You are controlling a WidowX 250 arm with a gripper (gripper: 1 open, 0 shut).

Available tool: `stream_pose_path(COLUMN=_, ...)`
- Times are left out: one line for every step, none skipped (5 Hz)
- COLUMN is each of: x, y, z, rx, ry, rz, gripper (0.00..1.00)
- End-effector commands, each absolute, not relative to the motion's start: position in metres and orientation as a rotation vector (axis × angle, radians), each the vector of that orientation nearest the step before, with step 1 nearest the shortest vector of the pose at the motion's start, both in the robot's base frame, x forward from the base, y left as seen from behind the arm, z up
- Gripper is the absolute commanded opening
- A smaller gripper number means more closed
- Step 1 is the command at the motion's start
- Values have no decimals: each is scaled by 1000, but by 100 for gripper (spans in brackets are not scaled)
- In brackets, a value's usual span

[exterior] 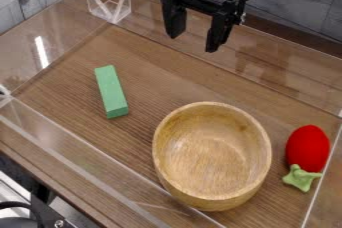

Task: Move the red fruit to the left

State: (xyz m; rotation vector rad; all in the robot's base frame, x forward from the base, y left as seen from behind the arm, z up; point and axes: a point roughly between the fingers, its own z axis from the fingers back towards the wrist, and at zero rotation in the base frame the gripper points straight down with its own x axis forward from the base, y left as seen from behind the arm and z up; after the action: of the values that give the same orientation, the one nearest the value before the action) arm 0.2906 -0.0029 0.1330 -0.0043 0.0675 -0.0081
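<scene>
Red and matte, the red fruit (309, 146) lies at the right edge of the view, near the front right corner of the desk (201, 67), with its light green leafy stem (299, 178) pointing toward the front. It rests just beside the wooden bowl (213, 155), close to the bowl's right rim; whether the two touch cannot be told from this angle. The bowl is round, pale and much larger than the fruit, and it sits upright in the front half of the work surface. To the left of the bowl, well apart from it, a green rectangular block (111, 91) lies flat on the wood-grain top, its long side running front to back with a slight slant. Clear plastic walls (54, 137) fence in the surface on all sides, and a small clear folded stand (108, 5) sits at the far left corner. The black gripper (195, 32) hangs above the back of the desk, pointing down, well apart from the fruit and everything else. Its jaws stand wide apart with nothing between them.
</scene>
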Motion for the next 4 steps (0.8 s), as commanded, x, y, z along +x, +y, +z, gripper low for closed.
stream_pose_path(x=288, y=-10, z=135, rx=-9, ry=102, rz=-32, gripper=100)
stream_pose_path(x=287, y=-34, z=129, rx=-26, ry=122, rz=-78, gripper=100)
stream_pose_path(x=285, y=-80, z=125, rx=-48, ry=123, rz=-146, gripper=100)
stream_pose_path(x=281, y=-112, z=116, rx=-64, ry=112, rz=-207, gripper=100)
